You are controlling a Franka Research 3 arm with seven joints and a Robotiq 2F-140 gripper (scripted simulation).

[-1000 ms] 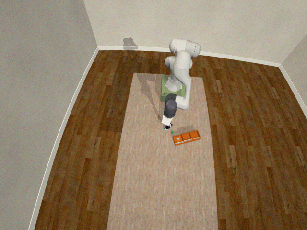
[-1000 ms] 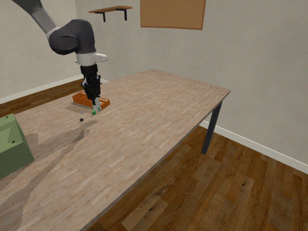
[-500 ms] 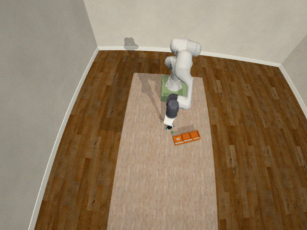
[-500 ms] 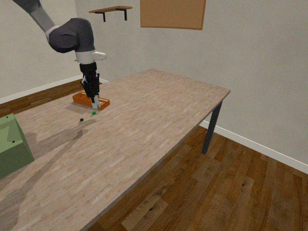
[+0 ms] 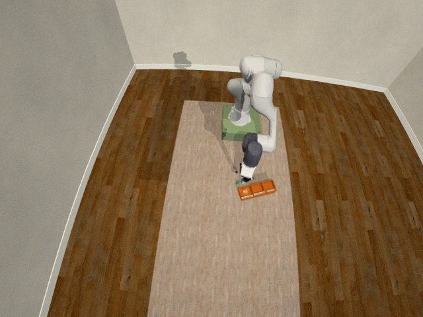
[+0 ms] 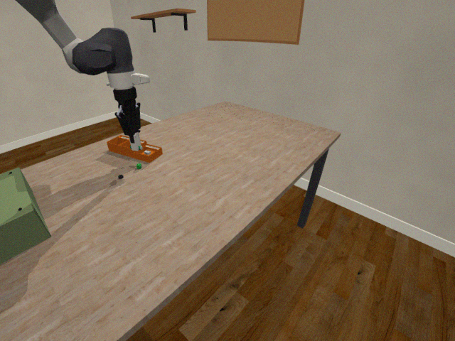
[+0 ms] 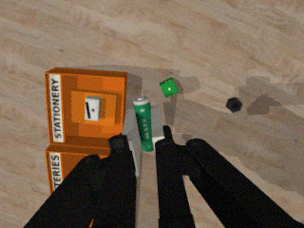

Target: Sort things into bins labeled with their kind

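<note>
The gripper [image 7: 147,142] is clamped on a green battery [image 7: 143,124], its two black fingers pressed close on the lower end while the rest of the cylinder sticks out past the fingertips. In the wrist view the battery points away from the fingers, its silver cap at the far end, and it hangs in the air just beside the edge of the orange bin [image 7: 85,110]. That bin's nearest compartment carries a "STATIONERY" label and holds a small white and black item [image 7: 93,108]; the label of the next compartment is only partly readable.

From the exterior view the gripper [image 6: 136,146] points straight down just beside the orange bin [image 6: 119,145], with the battery [image 6: 139,147] at its tip next to the row of compartments. On the table [image 6: 227,146] in front of the bin lie a small green cube [image 6: 138,166] and, a little farther toward the arm's base, a small black piece [image 6: 120,177]. Both lie apart from the gripper and outside the bin.

From the top, the bin [image 5: 257,189] sits slightly turned on the table, just beyond the wrist.
</note>
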